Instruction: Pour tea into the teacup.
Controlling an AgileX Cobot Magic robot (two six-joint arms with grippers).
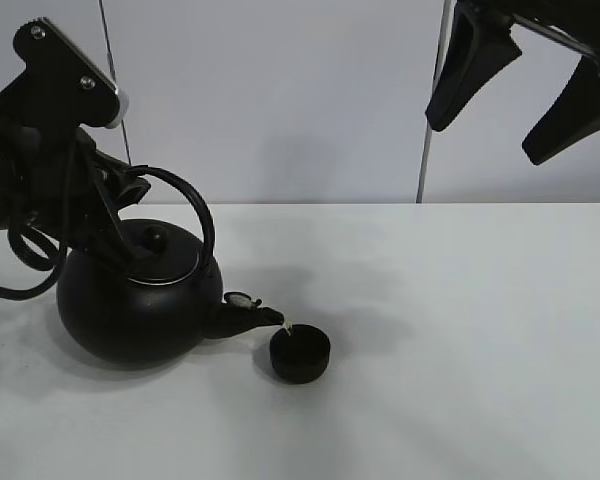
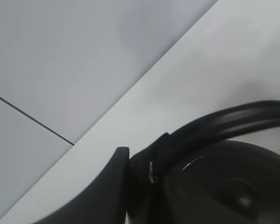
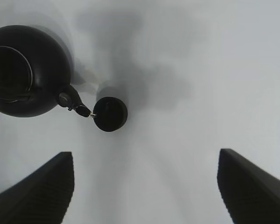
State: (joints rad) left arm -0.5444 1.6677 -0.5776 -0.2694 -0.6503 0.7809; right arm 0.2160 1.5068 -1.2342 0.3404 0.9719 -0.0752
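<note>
On white counter (image 1: 480, 380), left side: small round black teacup (image 1: 300, 357) just below spout tip of big round black kettle (image 1: 130, 300). Left fingers (image 2: 109, 186) clamp kettle's arched handle; right fingers (image 1: 467, 70) spread wide, raised well above.

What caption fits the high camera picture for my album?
Left end effector holds the black kettle by its handle, spout at the teacup.

Open table (image 1: 480, 350) on the teacup (image 1: 300, 357) side nearest the right arm; kettle (image 1: 130, 300) spout (image 1: 245, 318) close opposite.
</note>
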